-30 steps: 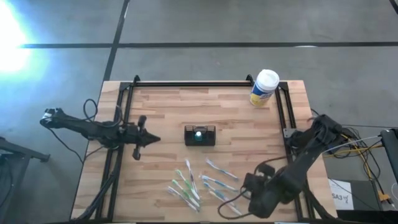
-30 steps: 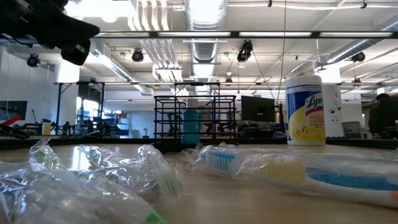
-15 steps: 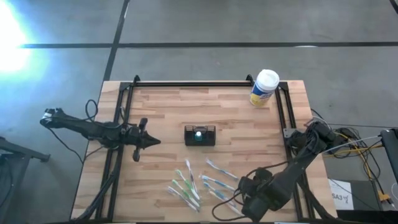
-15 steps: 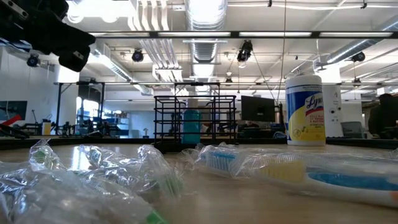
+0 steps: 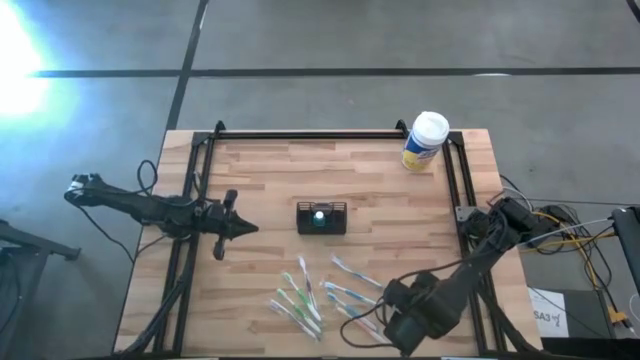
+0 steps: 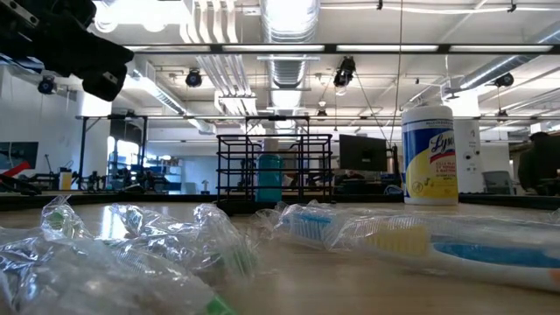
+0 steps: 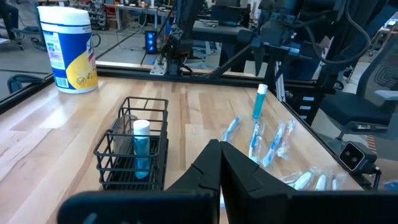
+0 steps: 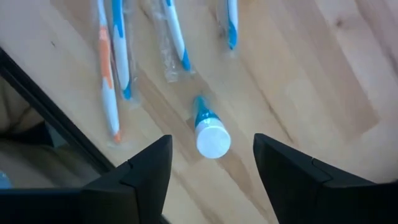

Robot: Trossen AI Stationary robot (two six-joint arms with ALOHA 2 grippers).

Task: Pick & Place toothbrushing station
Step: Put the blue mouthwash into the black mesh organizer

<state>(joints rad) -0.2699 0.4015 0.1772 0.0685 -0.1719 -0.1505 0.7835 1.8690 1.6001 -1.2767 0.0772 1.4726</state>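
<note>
The toothbrushing station [image 5: 321, 217], a small black mesh box, stands mid-table with a white-capped teal tube upright in one compartment [image 7: 141, 146]. Several wrapped toothbrushes [image 5: 300, 295] lie near the front edge. Among them another teal tube [image 7: 260, 102] stands upright, its white cap [image 8: 212, 140] up. My right gripper [image 8: 211, 143] hangs open over this tube, pointing down, one finger on either side and above the cap, touching nothing; it also shows in the high view [image 5: 398, 318]. My left gripper [image 5: 245, 227] waits shut, left of the station, pointing at it [image 7: 219, 148].
A yellow canister with a white lid [image 5: 424, 141] stands at the far right corner. A black frame rail [image 5: 310, 135] runs along the table's far and side edges. Bare wood lies between the station and the toothbrushes [image 5: 330, 255]. More wrapped toothbrushes lie beside the tube [image 8: 112, 62].
My right gripper has gone down and a little toward the table's left, over the toothbrushes at the near right. The left arm and the things on the table have kept their places.
</note>
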